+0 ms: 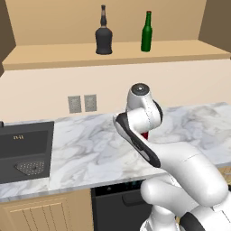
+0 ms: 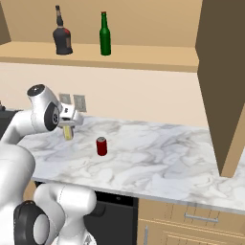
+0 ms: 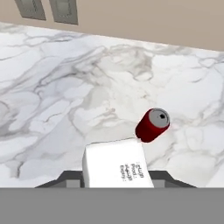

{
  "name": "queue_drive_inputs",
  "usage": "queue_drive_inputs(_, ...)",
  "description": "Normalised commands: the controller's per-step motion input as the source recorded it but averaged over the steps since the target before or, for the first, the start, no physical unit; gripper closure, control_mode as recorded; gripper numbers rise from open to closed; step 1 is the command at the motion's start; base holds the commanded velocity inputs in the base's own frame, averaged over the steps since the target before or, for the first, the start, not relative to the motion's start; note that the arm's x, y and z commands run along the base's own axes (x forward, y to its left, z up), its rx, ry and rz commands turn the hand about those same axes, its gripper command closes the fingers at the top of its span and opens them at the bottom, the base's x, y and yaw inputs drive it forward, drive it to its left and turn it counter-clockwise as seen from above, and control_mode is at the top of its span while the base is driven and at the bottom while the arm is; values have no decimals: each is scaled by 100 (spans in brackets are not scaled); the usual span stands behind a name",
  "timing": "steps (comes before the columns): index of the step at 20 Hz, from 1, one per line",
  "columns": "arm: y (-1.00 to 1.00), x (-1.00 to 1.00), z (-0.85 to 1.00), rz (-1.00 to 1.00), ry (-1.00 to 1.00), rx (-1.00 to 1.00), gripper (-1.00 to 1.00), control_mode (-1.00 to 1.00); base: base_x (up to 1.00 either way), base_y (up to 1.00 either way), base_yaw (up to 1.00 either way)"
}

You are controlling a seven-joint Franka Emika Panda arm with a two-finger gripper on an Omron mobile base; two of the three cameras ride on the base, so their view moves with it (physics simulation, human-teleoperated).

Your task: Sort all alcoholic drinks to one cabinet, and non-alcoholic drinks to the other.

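My gripper (image 2: 68, 128) hangs just above the marble counter (image 2: 158, 158), shut on a small white carton (image 3: 116, 164) that hides most of the fingers in the hand view. In the right base view the carton (image 2: 68, 133) pokes out under the hand. The red can (image 3: 152, 124) stands upright on the counter just beyond the carton; in the right base view this can (image 2: 101, 146) is to the hand's right. The black round-bellied bottle (image 1: 103, 35) and the green bottle (image 1: 146, 32) stand side by side on the floor of the open wall cabinet (image 1: 54, 55).
An open cabinet door (image 2: 222, 81) juts out over the counter's right end. A dark sink (image 1: 25, 151) sits at the counter's left end. Two wall outlets (image 1: 82, 103) are on the backsplash. A dark appliance front (image 1: 115, 210) lies below the counter edge.
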Motion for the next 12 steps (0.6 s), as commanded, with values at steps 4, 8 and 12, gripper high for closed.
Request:
queue_drive_inputs(4, -27, -15, 42, -5, 0, 1, 100, -100, 0, 0, 0)
queue_drive_inputs(8, -25, -18, 45, -4, 0, 1, 100, -100, 0, 0, 0)
queue_drive_inputs(12, -25, -17, 40, -4, 0, 0, 100, -100, 0, 0, 0)
